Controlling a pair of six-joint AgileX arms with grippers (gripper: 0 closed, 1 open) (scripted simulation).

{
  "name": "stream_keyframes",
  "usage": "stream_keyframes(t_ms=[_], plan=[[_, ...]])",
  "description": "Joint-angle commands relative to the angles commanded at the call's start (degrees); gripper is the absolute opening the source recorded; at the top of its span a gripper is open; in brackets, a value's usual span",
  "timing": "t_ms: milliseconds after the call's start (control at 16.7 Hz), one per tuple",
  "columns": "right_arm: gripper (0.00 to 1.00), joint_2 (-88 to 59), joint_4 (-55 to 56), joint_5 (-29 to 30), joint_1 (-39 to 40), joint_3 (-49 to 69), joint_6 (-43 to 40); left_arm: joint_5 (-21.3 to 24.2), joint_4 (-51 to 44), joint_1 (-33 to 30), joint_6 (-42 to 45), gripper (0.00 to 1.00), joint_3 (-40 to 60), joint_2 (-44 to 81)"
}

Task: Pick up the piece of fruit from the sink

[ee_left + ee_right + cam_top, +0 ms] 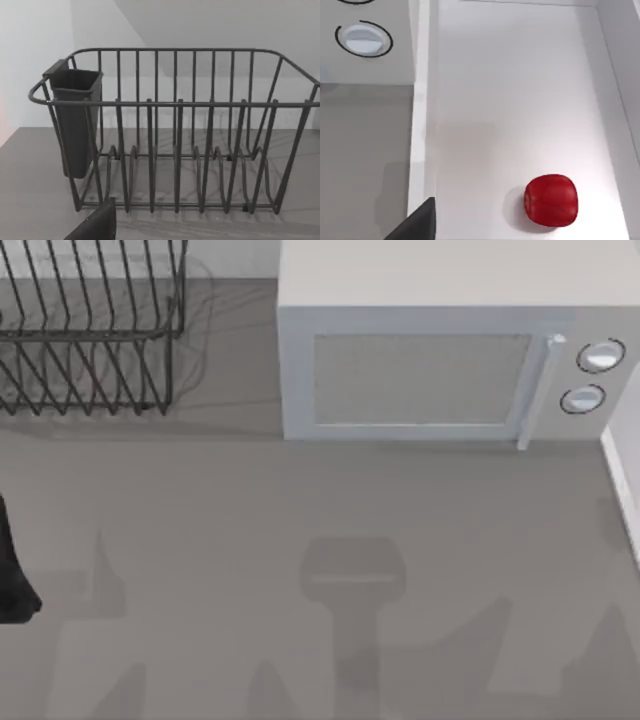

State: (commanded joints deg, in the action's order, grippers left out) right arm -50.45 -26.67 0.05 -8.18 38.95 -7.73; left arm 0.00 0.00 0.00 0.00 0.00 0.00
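Observation:
The piece of fruit (551, 200) is a small glossy red rounded lump lying on the white floor of the sink (520, 100), near one side wall. In the right wrist view a dark part of my right gripper (416, 224) shows over the sink's rim, apart from the fruit and not touching it. The sink's white rim (622, 480) lies at the table's right edge in the top view. My left arm (12, 575) is at the far left edge of the table, and a dark part of my left gripper (95, 225) faces the dish rack.
A dark wire dish rack (90, 330) with a cutlery cup (75, 120) stands at the back left. A white microwave (440, 350) with two round knobs (600, 356) stands at the back, beside the sink. Grey countertop (300, 540) spreads in front.

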Motion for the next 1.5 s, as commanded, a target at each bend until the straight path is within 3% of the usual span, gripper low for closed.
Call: stream_keyframes(t_ms=[420, 660, 1260, 1500], plan=[[1.0, -42.36, -19.81, 0.03, -6.08, 29.05, -5.74, 0.0, 0.0, 0.0, 0.0, 1.0, 0.0, 0.0], [1.0, -59.09, -27.88, 0.05, -8.56, 40.87, -8.08, 0.0, 0.0, 0.0, 0.0, 1.0, 0.0, 0.0], [1.0, -66.62, -31.54, 0.07, -9.46, 46.36, -9.17, 0.0, 0.0, 0.0, 0.0, 1.0, 0.0, 0.0], [1.0, -71.2, -24.91, 0.11, -9.52, 43.71, -9.11, 0.0, 0.0, 0.0, 0.0, 1.0, 0.0, 0.0]])
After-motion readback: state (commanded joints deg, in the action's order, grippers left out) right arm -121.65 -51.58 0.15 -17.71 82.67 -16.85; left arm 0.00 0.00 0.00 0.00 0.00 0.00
